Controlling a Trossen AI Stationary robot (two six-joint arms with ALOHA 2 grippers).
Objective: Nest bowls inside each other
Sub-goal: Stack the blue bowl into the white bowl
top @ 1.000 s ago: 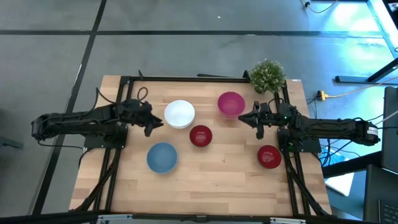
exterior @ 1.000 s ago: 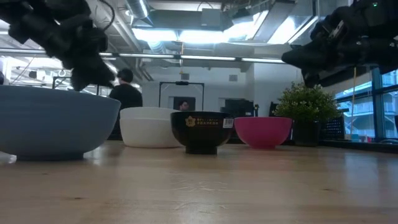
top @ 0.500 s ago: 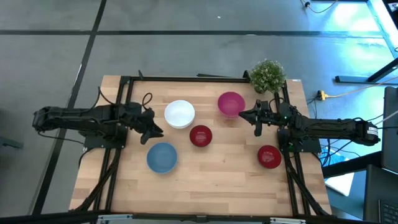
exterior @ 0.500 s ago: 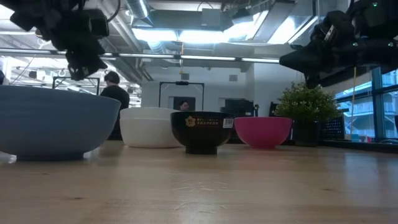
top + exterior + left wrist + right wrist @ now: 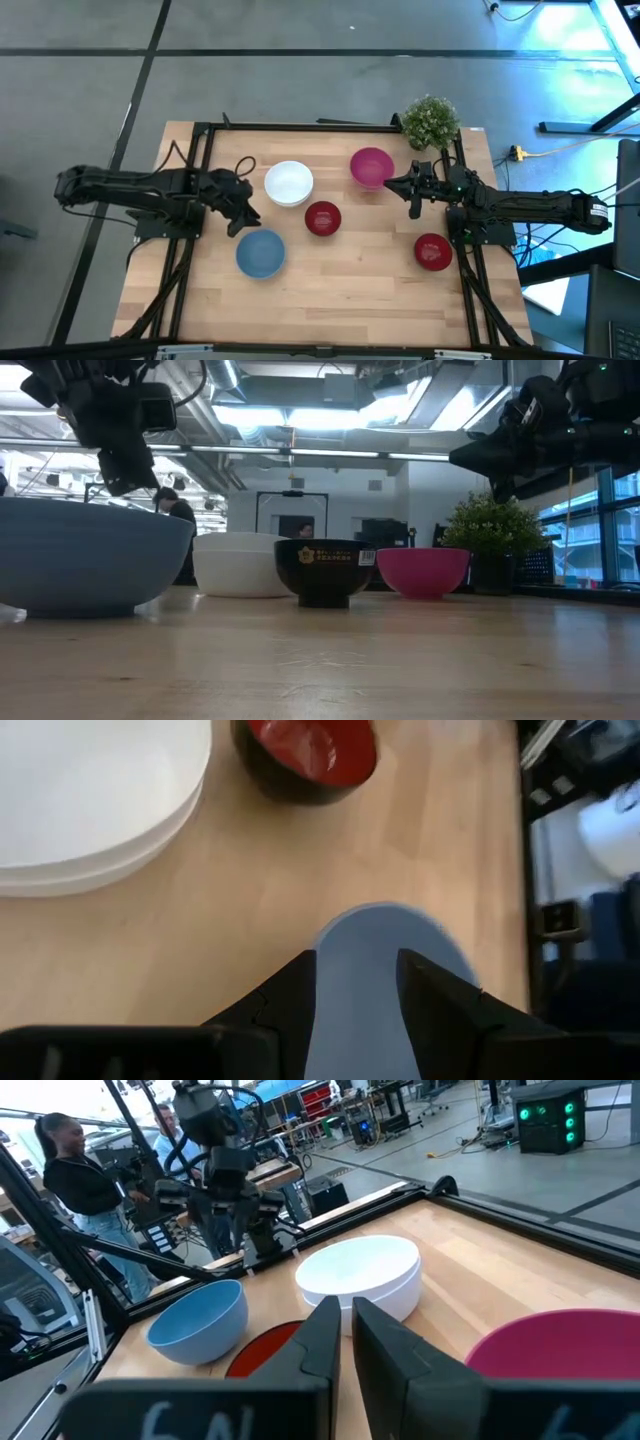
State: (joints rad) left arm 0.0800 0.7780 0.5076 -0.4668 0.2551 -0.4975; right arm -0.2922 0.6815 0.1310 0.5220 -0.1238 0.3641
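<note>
The high camera is looking straight down, taking in the whole tabletop (image 5: 340,290) and the floor around it; the low camera is sitting at tabletop level, facing across the wood into the room, very near the blue bowl (image 5: 85,555); the left wrist camera is pointing steeply down past its own fingers (image 5: 435,1005), close above that same blue bowl (image 5: 380,955); the right wrist camera is facing level across the tabletop toward the other arm; it and the low view are both catching the white bowls (image 5: 360,1275) and people beyond.
</note>
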